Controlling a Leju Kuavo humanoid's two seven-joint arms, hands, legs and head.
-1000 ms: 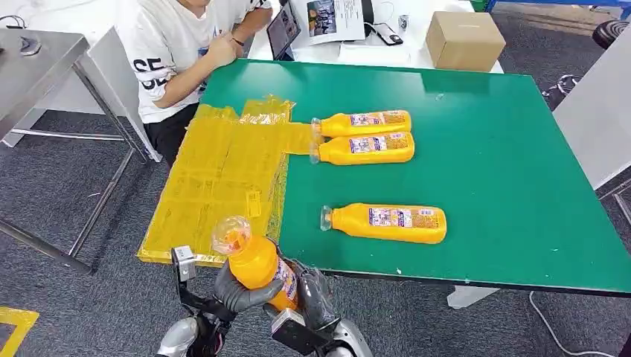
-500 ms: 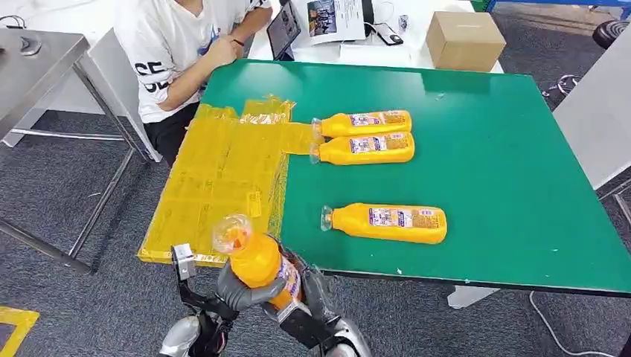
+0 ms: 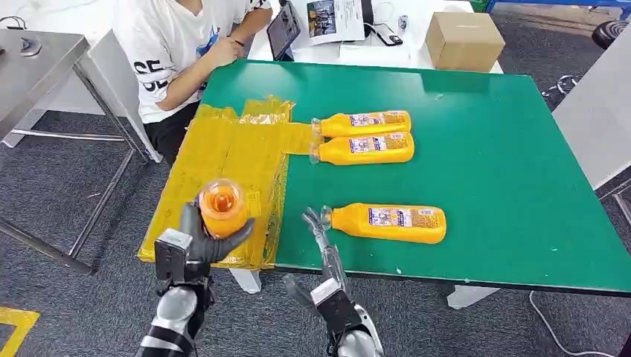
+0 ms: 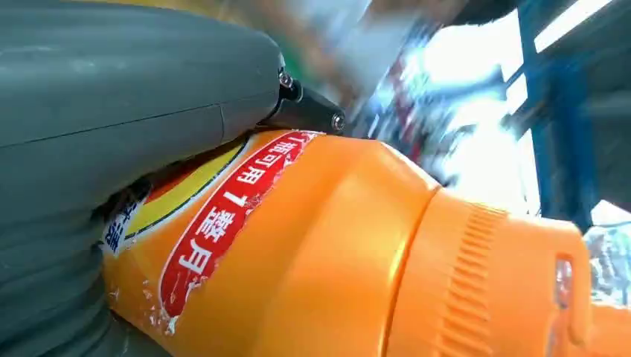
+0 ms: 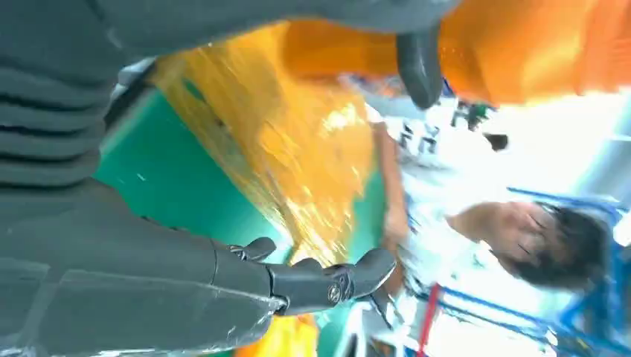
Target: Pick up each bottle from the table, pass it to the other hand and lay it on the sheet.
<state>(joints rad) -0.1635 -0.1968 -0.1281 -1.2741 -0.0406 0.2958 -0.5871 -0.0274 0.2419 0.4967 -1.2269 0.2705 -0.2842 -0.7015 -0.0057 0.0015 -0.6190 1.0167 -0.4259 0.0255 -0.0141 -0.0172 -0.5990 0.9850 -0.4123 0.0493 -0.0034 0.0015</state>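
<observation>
Your bottle (image 3: 221, 207) stands upright in the left hand (image 3: 195, 242), fingers wrapped round it, above the near end of the yellow sheet (image 3: 223, 167). The right hand (image 3: 320, 230) is empty, fingers spread. No bottle lies fully on the sheet; three bottles (image 3: 387, 222) wait on the green table (image 3: 506, 163).

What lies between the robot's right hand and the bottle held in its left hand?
In the head view, only yellow sheet edge and green table separate right hand from held bottle in left hand.

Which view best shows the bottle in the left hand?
The left wrist view: the held bottle is close, its red label readable. The head view shows its cap end-on in the left hand over the yellow sheet. The right wrist view catches a blurred orange part.
</observation>
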